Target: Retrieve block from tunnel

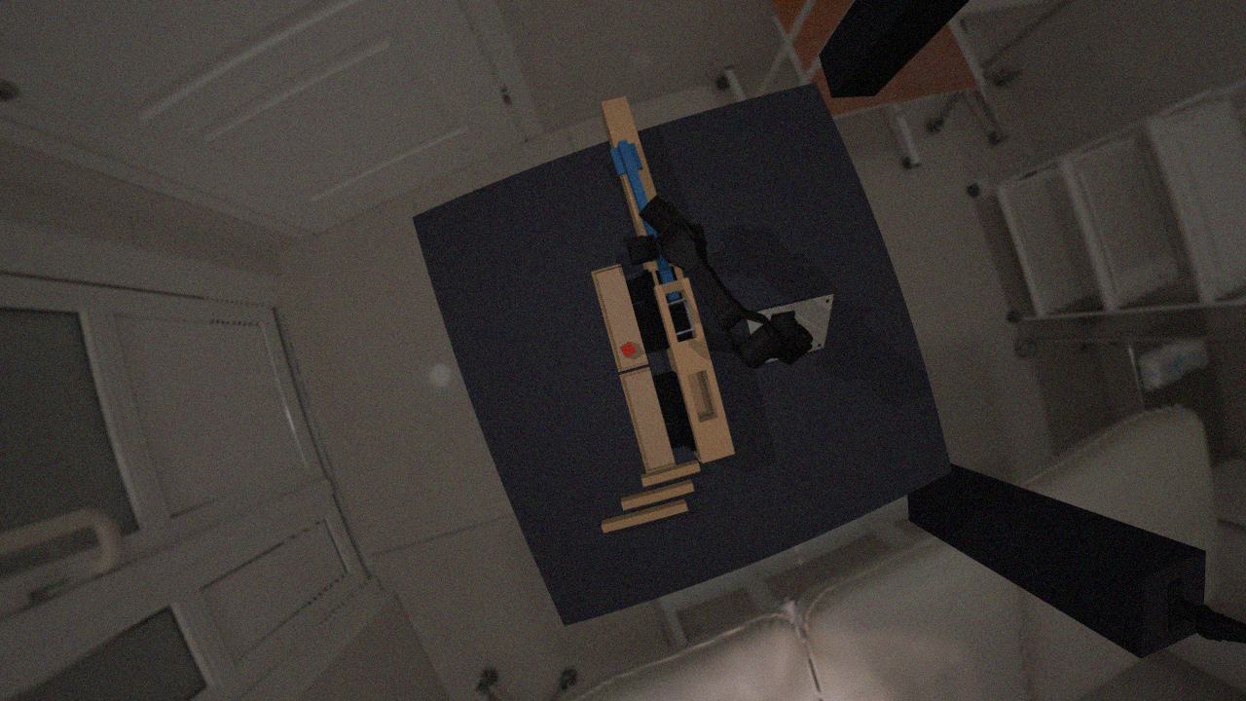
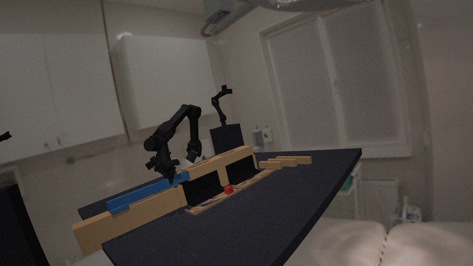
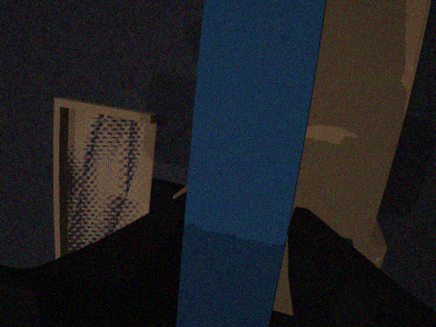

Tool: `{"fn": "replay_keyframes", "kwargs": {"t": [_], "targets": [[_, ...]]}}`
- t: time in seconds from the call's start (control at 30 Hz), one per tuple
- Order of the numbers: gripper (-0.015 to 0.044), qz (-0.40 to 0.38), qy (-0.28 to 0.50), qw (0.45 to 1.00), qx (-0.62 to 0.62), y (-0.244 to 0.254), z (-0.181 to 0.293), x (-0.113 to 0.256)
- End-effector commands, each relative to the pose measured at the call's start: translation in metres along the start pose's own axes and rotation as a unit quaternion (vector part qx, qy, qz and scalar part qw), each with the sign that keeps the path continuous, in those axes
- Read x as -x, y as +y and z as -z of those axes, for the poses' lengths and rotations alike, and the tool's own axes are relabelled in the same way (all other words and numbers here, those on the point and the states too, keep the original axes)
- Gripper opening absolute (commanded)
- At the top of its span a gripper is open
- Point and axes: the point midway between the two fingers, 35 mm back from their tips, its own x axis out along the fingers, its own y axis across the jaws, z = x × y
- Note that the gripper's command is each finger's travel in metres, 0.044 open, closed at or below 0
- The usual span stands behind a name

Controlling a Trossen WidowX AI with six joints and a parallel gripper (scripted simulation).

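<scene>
Block [image 1: 628, 350] [image 2: 228, 190] apart, end effector [image 1: 655, 241] [image 2: 170, 179] [image 3: 238, 204] (part-open) grips blue handle [image 1: 635, 181] [image 2: 142, 192] [image 3: 254, 113].

Dark table [image 1: 836, 217] [image 2: 264, 205] bearing wooden rods [image 1: 644, 517] [image 2: 303, 160].
</scene>
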Motion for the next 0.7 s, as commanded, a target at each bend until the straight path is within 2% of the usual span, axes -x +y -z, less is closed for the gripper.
{"fn": "replay_keyframes", "kwargs": {"t": [0.0, 0.3, 0.43, 0.57, 0.67], "targets": [[0.0210, 0.000, -0.001, 1.000, -0.001, 0.000, -0.001, 0.001], [0.0440, 0.002, -0.014, 1.000, 0.005, 0.008, -0.004, 0.036], [0.0440, 0.003, -0.009, 1.000, 0.000, 0.006, 0.005, 0.030], [0.0440, 0.003, -0.013, 1.000, 0.004, 0.007, 0.043, 0.040], [0.0440, 0.003, -0.013, 1.000, 0.004, 0.007, 0.045, 0.040]]}}
